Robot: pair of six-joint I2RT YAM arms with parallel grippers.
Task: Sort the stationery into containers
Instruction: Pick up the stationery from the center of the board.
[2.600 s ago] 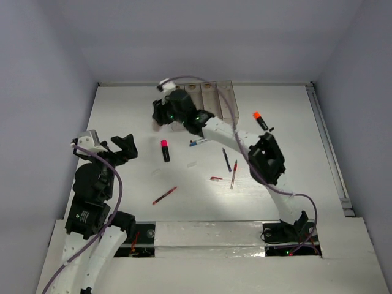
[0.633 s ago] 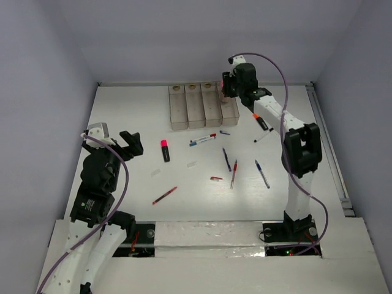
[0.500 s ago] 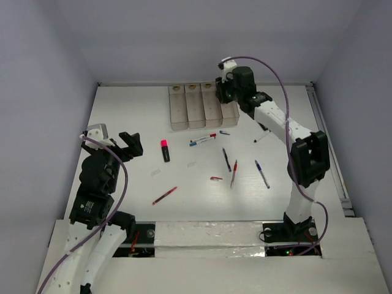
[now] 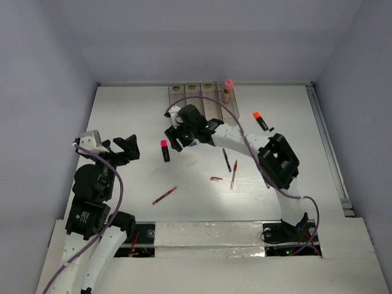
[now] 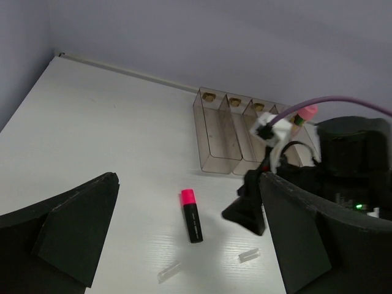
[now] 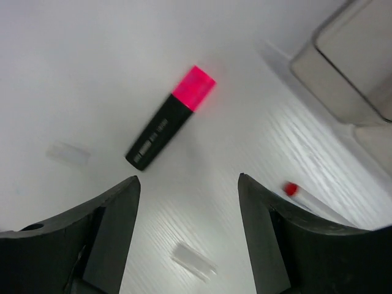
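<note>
Hovering spread and empty, the right fingers (image 6: 104, 239) have the pink-capped highlighter (image 6: 165, 119) lying on the surface (image 6: 73, 55) toward 11 o'clock, outside their gap; descending off-centre could knock it skidding. Left fingers (image 5: 73, 226) gape idle.

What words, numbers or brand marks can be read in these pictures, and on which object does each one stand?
No text can be read anywhere.
Pink-capped highlighter: white print on its black barrel, too blurred to read in the right wrist view.
Red pen: too small in the top view to tell if it has print.
Bins: no label or print shows.
</note>
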